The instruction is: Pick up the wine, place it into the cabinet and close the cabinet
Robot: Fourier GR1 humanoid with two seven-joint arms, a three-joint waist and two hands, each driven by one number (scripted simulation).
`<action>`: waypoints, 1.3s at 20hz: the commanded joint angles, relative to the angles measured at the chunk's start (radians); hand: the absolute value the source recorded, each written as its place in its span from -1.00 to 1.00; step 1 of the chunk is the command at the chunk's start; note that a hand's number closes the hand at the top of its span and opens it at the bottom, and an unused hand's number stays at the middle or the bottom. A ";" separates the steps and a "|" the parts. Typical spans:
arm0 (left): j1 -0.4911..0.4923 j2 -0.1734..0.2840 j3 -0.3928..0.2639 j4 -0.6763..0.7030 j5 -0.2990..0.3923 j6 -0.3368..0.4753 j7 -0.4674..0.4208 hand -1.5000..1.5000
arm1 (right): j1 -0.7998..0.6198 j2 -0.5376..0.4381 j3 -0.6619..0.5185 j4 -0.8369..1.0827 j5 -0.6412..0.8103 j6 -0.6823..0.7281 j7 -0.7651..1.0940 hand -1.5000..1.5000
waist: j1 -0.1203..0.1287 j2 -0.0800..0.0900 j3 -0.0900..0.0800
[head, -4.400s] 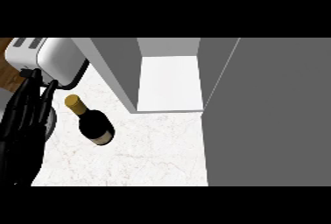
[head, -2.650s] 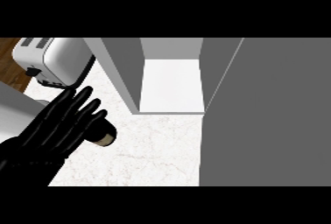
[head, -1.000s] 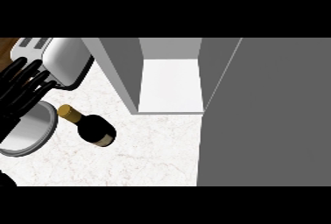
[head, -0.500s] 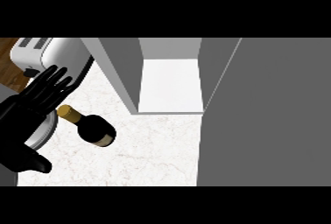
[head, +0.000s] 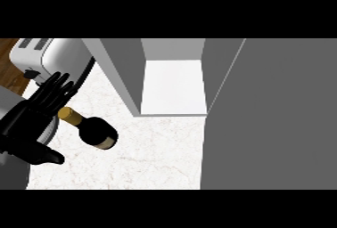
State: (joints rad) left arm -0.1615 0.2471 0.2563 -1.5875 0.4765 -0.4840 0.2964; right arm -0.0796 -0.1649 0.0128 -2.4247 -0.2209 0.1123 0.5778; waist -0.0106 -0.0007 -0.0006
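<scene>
The wine bottle [head: 94, 130] stands on the pale marble counter [head: 151, 151], dark with a gold-capped neck leaning toward the left. My left hand [head: 30, 122] is just left of it, open. Its straight fingers [head: 56, 89] point up toward the toaster and its thumb [head: 43, 156] sticks out below the bottle. The bottle's neck is close to the palm, and no finger curls round it. The cabinet [head: 172, 87] is open ahead, showing a white shelf. Its grey door [head: 276, 116] fills the right side. My right hand is out of view.
A white toaster [head: 56, 55] with a black lever sits at the far left, behind my hand. The cabinet's grey side wall [head: 121, 71] stands between the bottle and the shelf opening. A strip of wooden floor shows at the far left edge.
The left hand has come down from over the toaster to beside the bottle's neck, fingers still straight. The bottle and cabinet door have not moved.
</scene>
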 commanded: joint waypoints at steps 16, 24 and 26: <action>-0.027 -0.033 -0.031 0.328 -0.154 -0.111 -0.271 -1.00 | 0.033 0.011 -0.008 -0.206 -0.102 -0.014 0.121 -1.00 | -0.001 -0.002 0.000; -0.047 -0.029 -0.043 0.477 -0.257 -0.123 -0.422 -1.00 | 0.137 0.049 0.016 -0.189 -0.066 0.030 0.013 -1.00 | -0.005 -0.001 0.001; -0.080 0.013 -0.021 0.502 -0.245 -0.148 -0.437 -1.00 | 0.106 0.049 0.001 -0.128 -0.072 0.045 -0.012 -1.00 | 0.001 0.000 0.001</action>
State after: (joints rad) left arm -0.2307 0.2419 0.2303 -1.1297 0.2541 -0.6138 -0.0841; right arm -0.0667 -0.1318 0.0208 -2.4256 -0.2174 0.1323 0.5758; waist -0.0104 -0.0006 -0.0004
